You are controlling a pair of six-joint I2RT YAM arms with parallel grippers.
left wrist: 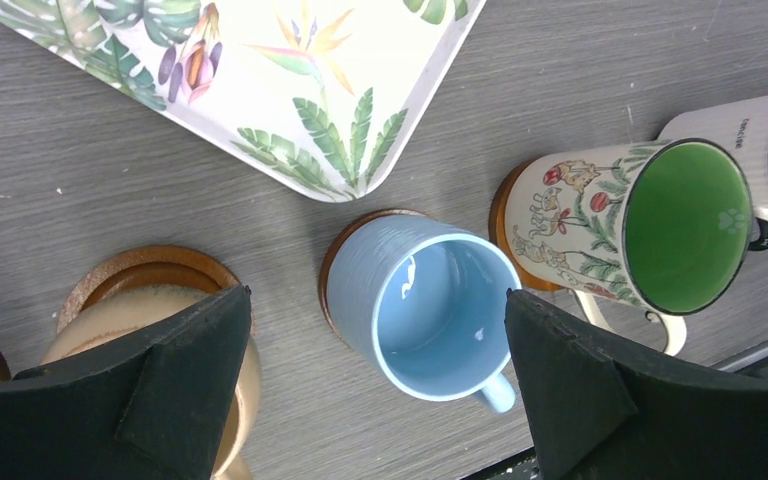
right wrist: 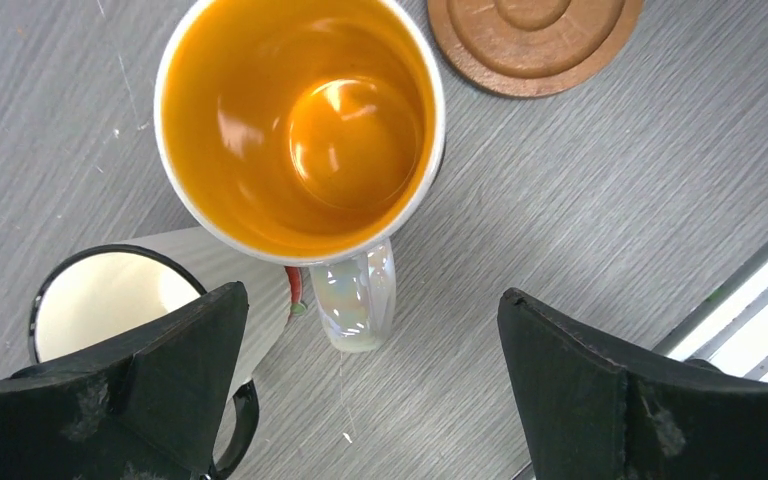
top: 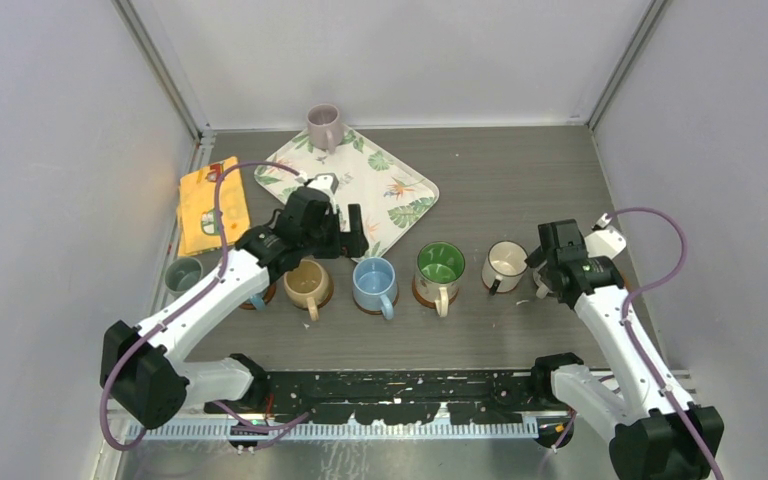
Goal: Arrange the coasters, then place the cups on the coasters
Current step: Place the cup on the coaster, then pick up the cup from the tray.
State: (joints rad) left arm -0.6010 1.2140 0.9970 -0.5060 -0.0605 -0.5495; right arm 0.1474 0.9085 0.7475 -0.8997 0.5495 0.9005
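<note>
Right claw (right wrist: pixel 368 300) wide over orange-inside cup (right wrist: pixel 300 130), cream cup (right wrist: pixel 100 300) alongside

A dark grey table (top: pixel 520 180) with a fine wood grain forms the floor of a small booth. Plain pale panels close it in: a back wall (top: pixel 390 60), a left wall (top: pixel 50 150) and a right wall (top: pixel 720 130), joined by metal posts (top: pixel 165 70) at the far corners. A ribbed metal rail (top: pixel 360 432) runs along the near edge. The light is soft and even; small white specks mark the tabletop.
</note>
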